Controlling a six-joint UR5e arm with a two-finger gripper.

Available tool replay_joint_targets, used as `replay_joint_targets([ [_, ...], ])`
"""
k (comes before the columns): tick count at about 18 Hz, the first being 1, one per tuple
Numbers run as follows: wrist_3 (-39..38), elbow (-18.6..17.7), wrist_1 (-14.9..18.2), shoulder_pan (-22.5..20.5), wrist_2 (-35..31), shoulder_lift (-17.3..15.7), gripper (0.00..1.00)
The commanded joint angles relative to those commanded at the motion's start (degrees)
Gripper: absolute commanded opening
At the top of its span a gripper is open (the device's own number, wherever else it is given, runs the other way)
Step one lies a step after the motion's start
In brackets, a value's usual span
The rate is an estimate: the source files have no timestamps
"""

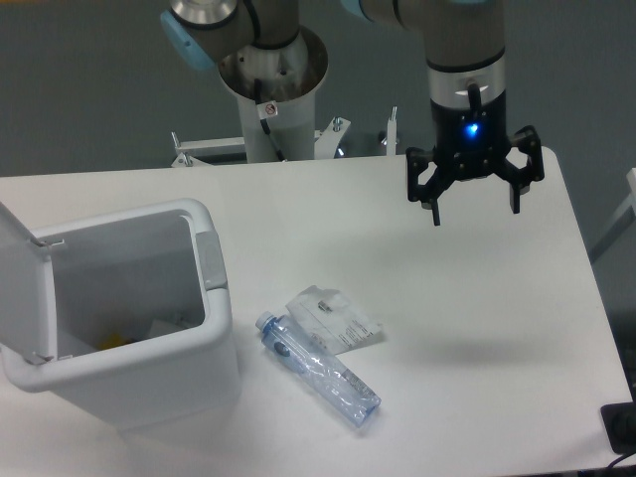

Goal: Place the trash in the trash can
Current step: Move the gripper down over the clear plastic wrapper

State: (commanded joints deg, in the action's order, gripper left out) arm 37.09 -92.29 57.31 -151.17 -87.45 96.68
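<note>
Trash lies at the lower centre of the frame in two pieces, side by side on a white counter [477,328] with a smooth, matte top and a rounded far-right corner. Filling the lower left, the trash can [214,260] is the largest thing on that surface: a white rectangular plastic bin with rounded corners and a thick rim, a grey tab on the side facing the trash, and its flip lid [22,283] standing open at the far left edge of the frame. Small items sit in the bin's shadowed bottom, one of them yellowish; they are too dim to make out. At the upper centre and upper right, the robot arm [462,35] shows grey metal tubing with pale blue joint caps, rising from a cylindrical base behind the counter's far edge. Its black tool [476,211], lit by a small blue light, hangs above the upper right of the counter with both fingers spread wide and nothing between them, well apart from the trash. Just right of the bin, a crushed clear plastic bottle [323,370] with a bluish cap runs diagonally toward the lower right. Touching its upper side, a crumpled white wrapper [336,318] with dark print lies flat.
</note>
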Motion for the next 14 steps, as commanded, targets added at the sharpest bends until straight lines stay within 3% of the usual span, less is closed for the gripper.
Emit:
replay_joint_targets([
  [3, -0.26, -0.96, -0.09, 0.09, -2.37, 0.44, 1.0],
  [8, -0.44, -7.28, -0.17, 0.52, -2.03, 0.79, 1.0],
  [10, -0.7, -10.09, -2.01, 1.05, -2.37, 1.84, 1.0],
  [12, -8.46, -12.12, -6.31, 1.67, -2.11, 4.12, 1.0],
  [14, -15.27, -12.13, -7.29, 2.72, -2.02, 5.62, 1.0],
])
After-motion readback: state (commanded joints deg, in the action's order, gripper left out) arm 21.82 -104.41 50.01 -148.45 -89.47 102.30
